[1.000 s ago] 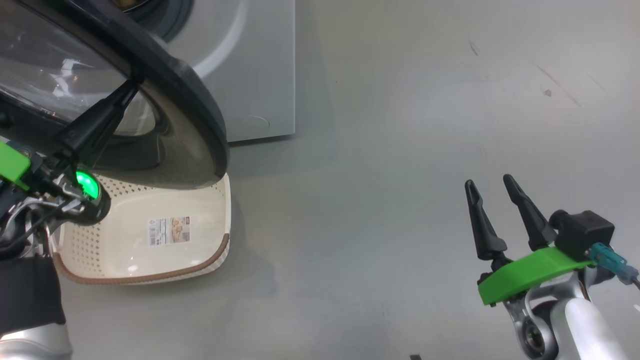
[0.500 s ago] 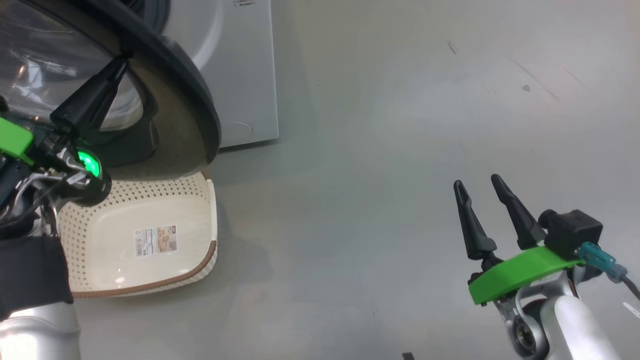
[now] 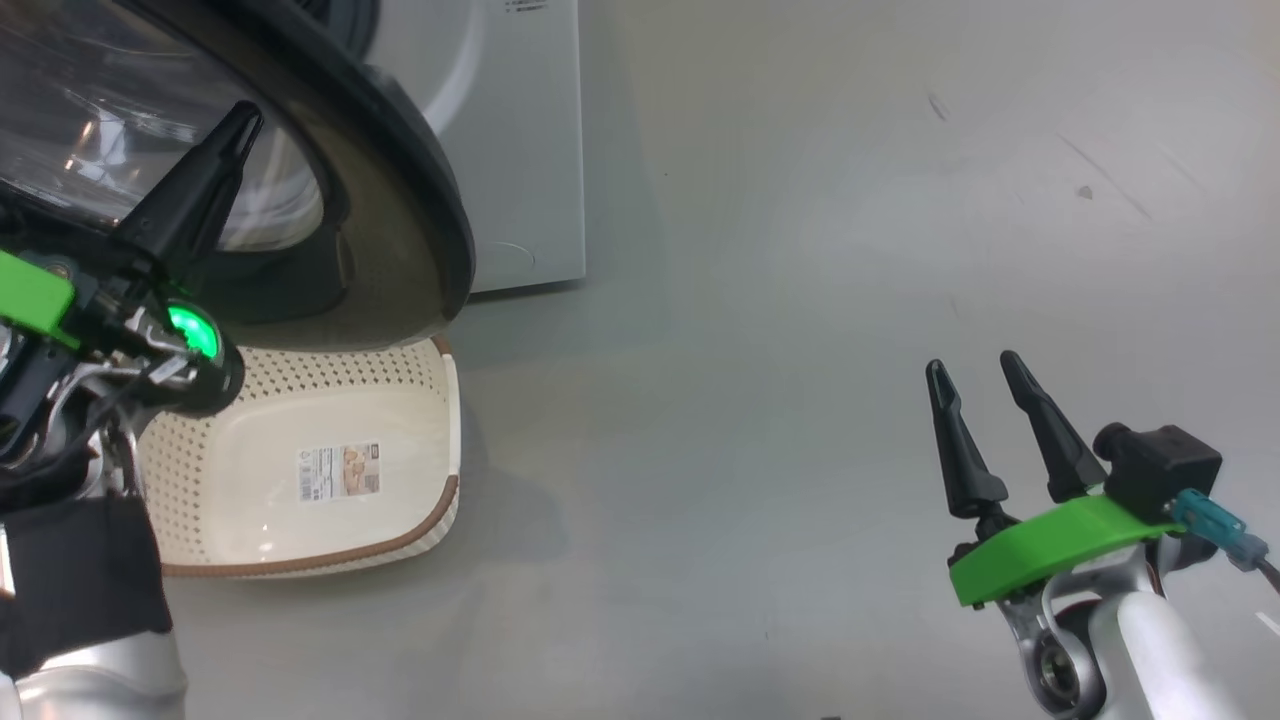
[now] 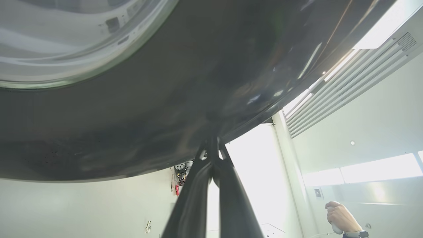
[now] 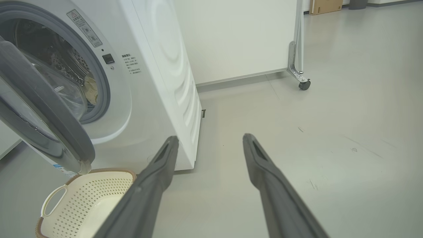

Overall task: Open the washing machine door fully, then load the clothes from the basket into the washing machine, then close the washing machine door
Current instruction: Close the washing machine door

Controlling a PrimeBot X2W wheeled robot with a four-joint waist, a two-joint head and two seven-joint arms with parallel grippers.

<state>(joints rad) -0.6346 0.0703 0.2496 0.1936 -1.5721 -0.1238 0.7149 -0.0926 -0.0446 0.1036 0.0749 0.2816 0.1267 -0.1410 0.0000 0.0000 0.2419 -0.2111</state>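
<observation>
- Plainly the door [image 3: 380, 250] is what matters now: it stands partly swung out from the washing machine [image 3: 520, 150] at the upper left of the head view, with its lower edge hanging over the far end of the basket [image 3: 320, 378].
- The left gripper [image 3: 243, 112] is pinched shut with nothing between its fingers. Its tip rests against the door's glossy dark rim just beside the glass, and the left wrist view shows that contact at mid-frame.
- From that tip the door spreads up and to the left, edge-on to the machine's front, so a push along the fingers looks like the way to swing it home.
- The left arm is much the nearer one. The right gripper [image 3: 985, 375] stands spread wide and empty at the lower right over bare floor [image 3: 750, 300], well apart from the door.
- The clothes [image 5: 90, 90] show as pale folds inside the drum at the upper left of the right wrist view. The basket looks empty, so closing the door seems to be the only step left.
- A sticker [image 3: 338, 472] on the basket's floor carries small print and a little picture, too fine to read.
- A warning label [image 5: 84, 28] and a few lines of print on the machine's front are also unreadable, and no brand can be made out.
</observation>
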